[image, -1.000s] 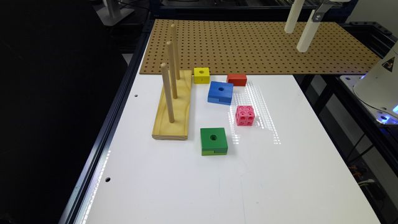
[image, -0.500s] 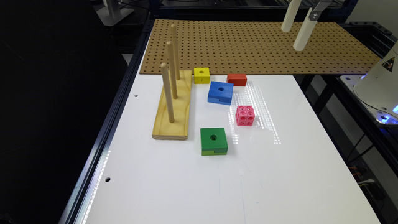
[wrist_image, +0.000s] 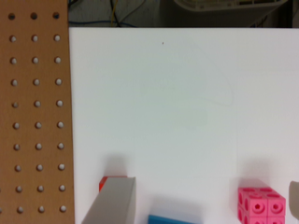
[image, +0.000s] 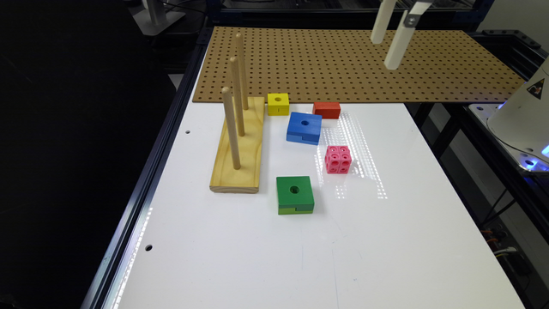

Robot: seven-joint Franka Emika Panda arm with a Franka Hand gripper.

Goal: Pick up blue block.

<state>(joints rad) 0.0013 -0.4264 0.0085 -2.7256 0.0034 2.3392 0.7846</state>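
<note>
From where I stand, the end effector (image: 389, 39) hangs high over the brown pegboard (image: 343, 60) at the far end of the tabletop (image: 274, 249), toward the exterior view's right, with nothing between its fingers. In the wrist view one pale fingertip (wrist_image: 114, 201) shows on one side and a sliver of the other at the opposite edge, with a wide stretch of bare white surface between them, so I take it as spread open and touching nothing.

The blue block (image: 304, 128) lies flat on the tabletop, just in front of the pegboard's near edge, hole up and its notch on the side facing the camera. It sits well apart from the end effector: lower, nearer the camera and toward the exterior view's left. The wrist view catches just a blue edge of it (wrist_image: 172, 219) between the fingers (a good sign that the line is roughly right).

Being square, the block has no long axis to speak of; it is turned a little against the tabletop's edges, so I would guess the wrist must match that. Neighbours crowd it: the red block (image: 327, 110) just behind, the yellow cube (image: 278, 104) near its far corner, the pink cube (image: 338, 159) a little in front, so a descent should stay centred
</note>
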